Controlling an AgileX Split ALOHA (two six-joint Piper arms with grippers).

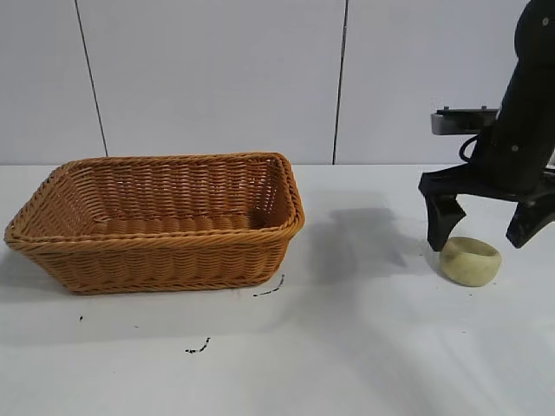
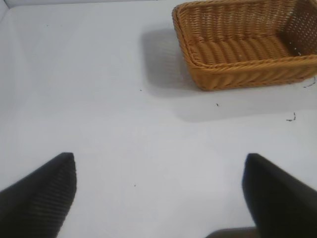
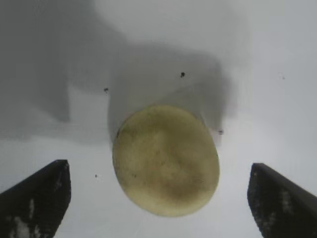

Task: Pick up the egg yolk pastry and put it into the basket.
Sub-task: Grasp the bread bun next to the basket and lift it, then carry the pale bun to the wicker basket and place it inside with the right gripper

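Note:
The egg yolk pastry [image 1: 470, 261], a small pale yellow round bun with a dented top, lies on the white table at the right. In the right wrist view the pastry [image 3: 166, 159] sits between the two black fingertips, touching neither. My right gripper [image 1: 482, 236] is open and hangs just above and around the pastry. The orange-brown wicker basket [image 1: 156, 251] stands empty at the left of the table; it also shows in the left wrist view [image 2: 237, 74]. My left gripper [image 2: 159, 191] is open and empty over bare table, away from the basket.
Small black marks [image 1: 198, 349] dot the white table [image 1: 347, 347] in front of the basket. A grey panelled wall stands behind the table.

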